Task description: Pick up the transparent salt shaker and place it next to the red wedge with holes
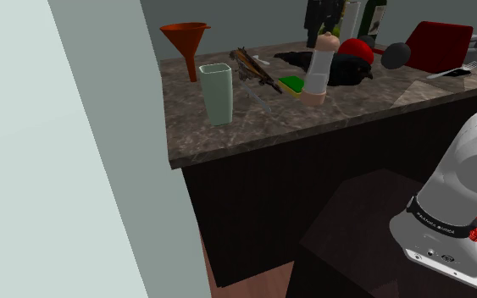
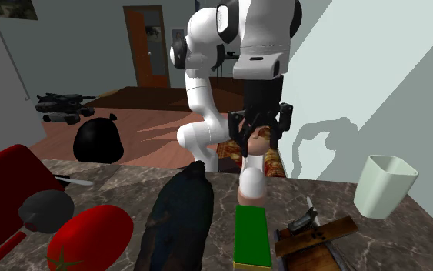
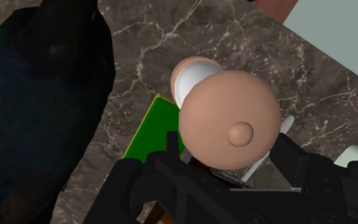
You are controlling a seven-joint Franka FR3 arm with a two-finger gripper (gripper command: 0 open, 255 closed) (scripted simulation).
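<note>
The salt shaker (image 1: 321,72) is tall, with a pale see-through body and a tan cap and foot. It stands on the marble counter (image 1: 355,110) beside a green block (image 1: 293,83). My gripper (image 2: 257,132) comes down from above, its fingers (image 2: 238,127) open around the cap, not yet gripping it. Seen from the wrist, the round cap of the shaker (image 3: 229,121) sits between the black fingers (image 3: 171,143) of my gripper (image 3: 228,137). The dark red wedge (image 1: 438,42) lies at the counter's far end, and in the second exterior view the wedge (image 2: 7,177) is at the left.
A black lumpy object (image 2: 180,223) lies right beside the shaker. Between it and the wedge sit a red round thing (image 2: 91,235), a grey pan (image 2: 45,209) and a fork (image 2: 72,182). A pale cup (image 1: 218,93), an orange funnel (image 1: 185,42) and a wooden board (image 2: 314,235) stand on the other side.
</note>
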